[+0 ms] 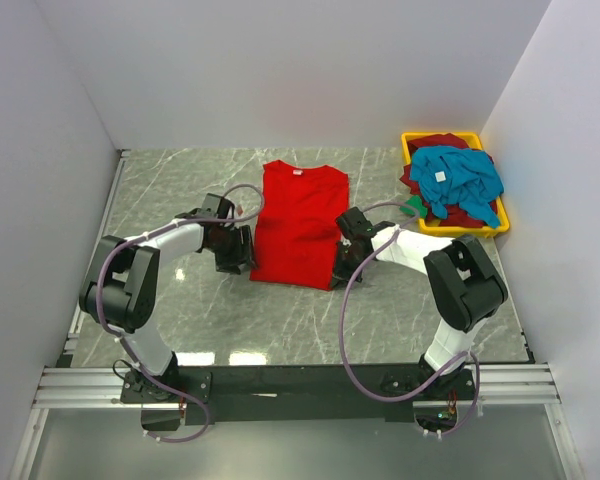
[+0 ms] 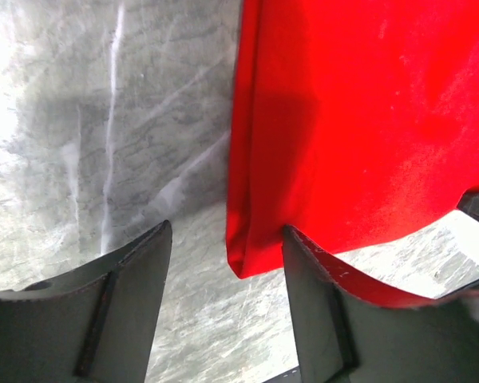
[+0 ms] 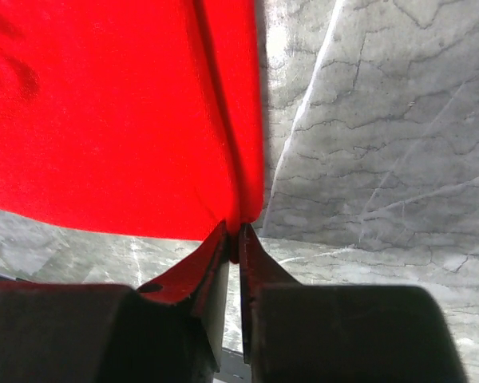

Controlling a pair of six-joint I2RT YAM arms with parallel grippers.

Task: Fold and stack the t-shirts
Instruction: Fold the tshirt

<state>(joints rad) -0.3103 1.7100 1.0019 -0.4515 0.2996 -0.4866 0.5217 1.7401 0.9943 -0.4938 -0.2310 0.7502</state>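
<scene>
- The left gripper (image 1: 235,250) is hovering low over the grey marble table (image 1: 170,190), at the 8 o'clock corner of the red t-shirt (image 1: 300,225).
- In the left wrist view its jaws are standing apart, released and grasping nothing. The shirt's hem corner is sitting in the gap between them, just beside the finger (image 2: 319,303) at 3 o'clock.
- The red t-shirt is lying flat in the middle of the table as a tall rectangle. Its collar is pointing to 12 o'clock and its hem to 6 o'clock.
- The right gripper (image 1: 342,265) is reaching in at the shirt's 4 o'clock corner. In the right wrist view its jaws are clenching almost together, pinching the very tip of the red hem corner, while the rest of the cloth is spreading away toward 11 o'clock.
- A yellow bin (image 1: 412,137) is sitting at the table's 2 o'clock corner, close beside the right arm.
- In the bin, a teal-blue t-shirt (image 1: 465,180) with a white tag (image 1: 441,177) is lying crumpled on top of a maroon t-shirt (image 1: 438,142).
- A green t-shirt (image 1: 413,207) is poking out at the bin's 8 o'clock edge.
</scene>
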